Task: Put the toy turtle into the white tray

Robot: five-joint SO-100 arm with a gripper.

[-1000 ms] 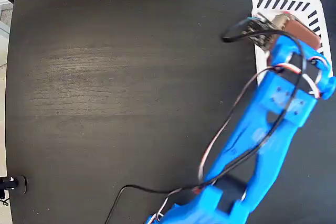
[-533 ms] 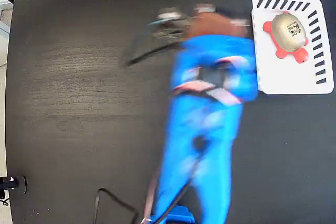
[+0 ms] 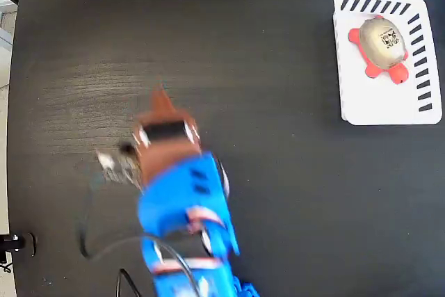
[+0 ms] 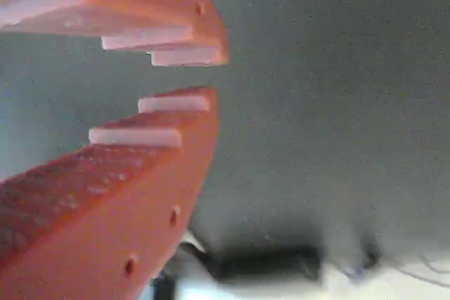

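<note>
- Claw sits nearest in the wrist view: its orange fingers show a narrow gap at the tips, slightly apart, with nothing between them.
- Seen in the fixed view, the claw is blurred over the bare dark bench, low and left of centre, on the blue arm.
- Loose black cable loops beside the arm; a judgement only, but it could catch on the arm if that swings wide.
- Farther off, at the top right corner, the turtle lies inside the tray, shell up, well apart from the claw.
- Its red feet sit close to the slotted right edge, yet the whole toy looks within the rim.
- Judged from this, the placing looks done.
- Main risk is a careless sweep back toward the tray: that could nudge the light tray or knock the turtle out.
</note>
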